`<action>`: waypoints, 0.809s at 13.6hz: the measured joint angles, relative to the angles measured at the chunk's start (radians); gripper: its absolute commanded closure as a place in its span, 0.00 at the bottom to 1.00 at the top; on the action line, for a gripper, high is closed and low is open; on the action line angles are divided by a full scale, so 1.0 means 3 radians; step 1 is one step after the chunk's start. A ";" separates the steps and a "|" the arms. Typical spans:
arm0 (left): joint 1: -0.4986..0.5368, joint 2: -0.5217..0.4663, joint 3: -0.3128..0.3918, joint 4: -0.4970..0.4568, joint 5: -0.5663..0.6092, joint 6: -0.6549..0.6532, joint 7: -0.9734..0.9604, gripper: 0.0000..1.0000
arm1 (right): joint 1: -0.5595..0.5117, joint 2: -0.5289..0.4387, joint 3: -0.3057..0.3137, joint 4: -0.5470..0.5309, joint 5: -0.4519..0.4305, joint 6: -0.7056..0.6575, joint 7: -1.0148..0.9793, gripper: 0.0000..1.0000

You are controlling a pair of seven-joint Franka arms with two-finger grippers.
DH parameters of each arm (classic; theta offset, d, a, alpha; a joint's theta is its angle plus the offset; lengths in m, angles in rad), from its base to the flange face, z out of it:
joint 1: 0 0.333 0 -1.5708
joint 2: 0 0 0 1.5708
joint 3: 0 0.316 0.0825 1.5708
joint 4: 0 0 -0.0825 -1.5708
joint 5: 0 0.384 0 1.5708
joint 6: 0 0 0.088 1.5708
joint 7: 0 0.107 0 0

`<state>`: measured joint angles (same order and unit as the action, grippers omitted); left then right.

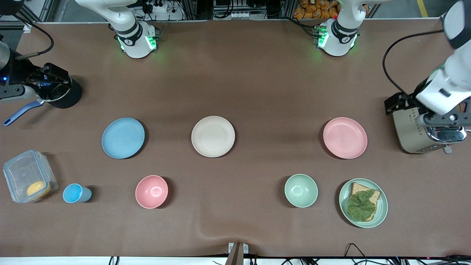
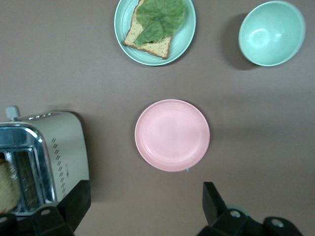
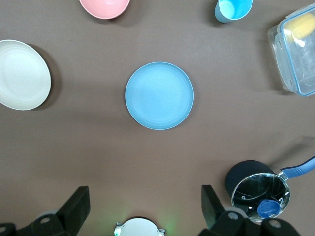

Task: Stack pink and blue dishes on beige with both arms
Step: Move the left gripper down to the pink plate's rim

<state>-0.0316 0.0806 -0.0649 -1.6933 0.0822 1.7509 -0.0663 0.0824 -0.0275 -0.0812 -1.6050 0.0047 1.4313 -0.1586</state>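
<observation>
The pastel blue plate (image 1: 123, 138) (image 3: 159, 95) lies toward the right arm's end of the table. The beige plate (image 1: 213, 136) (image 3: 22, 74) lies in the middle, and the pastel pink plate (image 1: 345, 138) (image 2: 172, 134) toward the left arm's end. All three lie flat, apart and in one row. My right gripper (image 1: 51, 79) (image 3: 143, 196) hangs high and open over the table near the pot, holding nothing. High beside the toaster, my left gripper (image 1: 441, 119) (image 2: 145, 196) is open too, and nothing is between its fingers.
A pink bowl (image 1: 151, 191), a blue cup (image 1: 75, 193), a clear lidded box (image 1: 29, 180), a green bowl (image 1: 301, 190) and a green plate with bread and a leaf (image 1: 363, 202) lie nearer the front camera. A dark pot (image 1: 60, 94) and a toaster (image 1: 428, 134) stand at the table's ends.
</observation>
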 measured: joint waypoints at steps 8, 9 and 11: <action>0.0278 0.0178 0.0003 -0.1090 0.0024 0.1291 0.0031 0.00 | 0.0000 0.0000 -0.0001 0.0000 0.0000 -0.0001 0.0000 0.00; 0.0276 0.0200 0.0000 -0.1090 0.0024 0.1303 0.0031 0.00 | 0.0000 0.0000 -0.0001 0.0000 0.0000 -0.0001 0.0000 0.00; 0.0276 0.0217 -0.0003 -0.1089 0.0024 0.1318 0.0031 0.00 | 0.0000 0.0000 -0.0001 0.0000 0.0000 -0.0001 0.0000 0.00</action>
<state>0.0512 0.1457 -0.0657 -2.0201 0.0894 2.1461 -0.0570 0.0824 -0.0275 -0.0814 -1.6051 0.0047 1.4310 -0.1586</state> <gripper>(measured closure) 0.000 0.000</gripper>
